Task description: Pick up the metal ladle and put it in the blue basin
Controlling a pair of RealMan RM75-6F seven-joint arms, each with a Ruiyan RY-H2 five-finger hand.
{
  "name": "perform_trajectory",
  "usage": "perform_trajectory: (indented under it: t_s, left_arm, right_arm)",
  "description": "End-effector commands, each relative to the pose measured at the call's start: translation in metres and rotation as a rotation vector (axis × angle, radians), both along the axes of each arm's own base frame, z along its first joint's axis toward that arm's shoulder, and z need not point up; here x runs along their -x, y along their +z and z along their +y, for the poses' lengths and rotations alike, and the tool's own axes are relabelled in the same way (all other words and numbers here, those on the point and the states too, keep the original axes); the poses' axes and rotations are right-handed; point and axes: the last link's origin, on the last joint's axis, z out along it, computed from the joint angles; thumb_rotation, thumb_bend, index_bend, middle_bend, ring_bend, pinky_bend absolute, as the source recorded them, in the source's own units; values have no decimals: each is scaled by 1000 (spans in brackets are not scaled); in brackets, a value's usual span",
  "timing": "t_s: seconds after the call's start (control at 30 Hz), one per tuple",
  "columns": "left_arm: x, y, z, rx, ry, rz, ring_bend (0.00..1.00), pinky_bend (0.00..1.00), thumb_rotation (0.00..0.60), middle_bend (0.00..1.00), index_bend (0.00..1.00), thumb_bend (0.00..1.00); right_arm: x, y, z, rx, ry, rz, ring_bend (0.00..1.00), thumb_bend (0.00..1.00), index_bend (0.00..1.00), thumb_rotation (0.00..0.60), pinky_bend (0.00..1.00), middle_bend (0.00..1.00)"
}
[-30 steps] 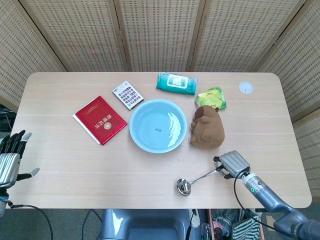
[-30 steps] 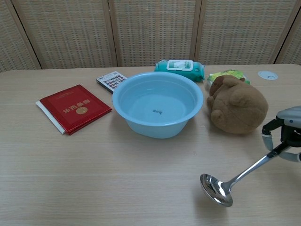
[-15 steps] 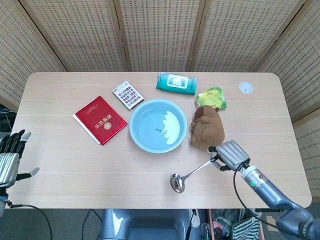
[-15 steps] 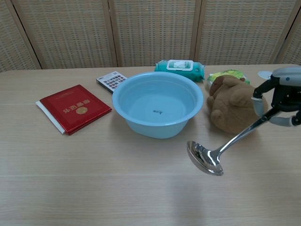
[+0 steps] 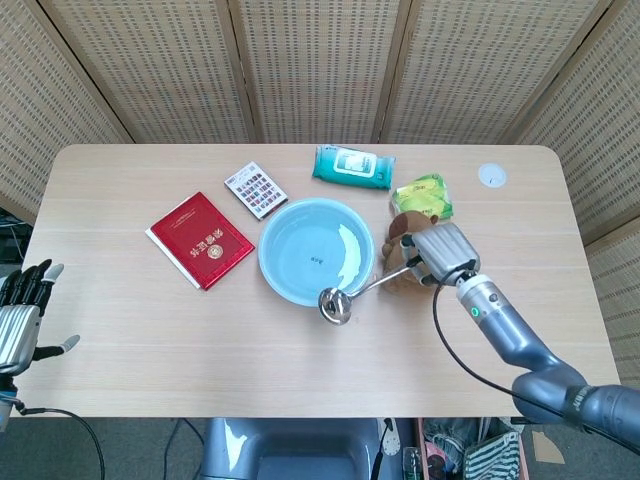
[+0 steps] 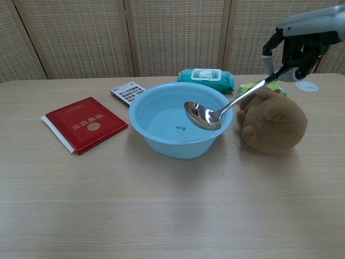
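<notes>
My right hand [image 5: 437, 250] [image 6: 297, 47] grips the handle end of the metal ladle [image 5: 352, 295] [image 6: 215, 113] and holds it in the air. The ladle slopes down to the left, its bowl hanging by the right rim of the blue basin [image 5: 300, 255] [image 6: 161, 116], which stands at the table's centre with water in it. The hand is raised above the brown plush toy [image 6: 272, 125] [image 5: 398, 235]. My left hand [image 5: 22, 310] hangs open off the table's left edge, seen only in the head view.
A red booklet [image 5: 200, 240] [image 6: 83, 123] and a small calculator [image 5: 255, 189] lie left of the basin. Behind it are a teal wipes pack [image 5: 353, 166] [image 6: 207, 79], a green packet [image 5: 423, 194] and a white disc [image 5: 491, 175].
My right hand has lifted the ladle off the front of the table and carried it up and to the left, over the plush toy, to the basin's right rim. The left hand stayed still.
</notes>
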Motion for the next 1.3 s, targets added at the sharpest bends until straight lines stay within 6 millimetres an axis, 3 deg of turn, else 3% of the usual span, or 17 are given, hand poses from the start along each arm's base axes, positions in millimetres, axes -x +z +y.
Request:
perform_trajectory:
  t_s: [0.03,0.27,0.5,0.93,1.3]
  left_arm:
    - [0,1,0,0,2,-3,0,0,600,0,0,0]
    - [1,0,1,5,13,-7,0,0,600,0,0,0]
    - [6,1,6,12,35,-16,0,0,600,0,0,0]
    - [10,2,10,14,54,-23,0,0,600,0,0,0]
    - [10,1,11,17,58,-24,0,0,600,0,0,0]
  right_arm:
    - [-51,-8,-38,108,-35,86,843,837,710,600,1000,878]
    - [-70,-27,-55,208,-79,151,844,838,712,600,1000,883]
    - [-84,-69,-72,347,-64,243,848,843,717,600,1000,886]
    - [-77,-103,-76,363,-31,315,850,847,719,600,1000,888]
    - [-75,-124,-73,439,111,423,851,868,729,600,1000,894]
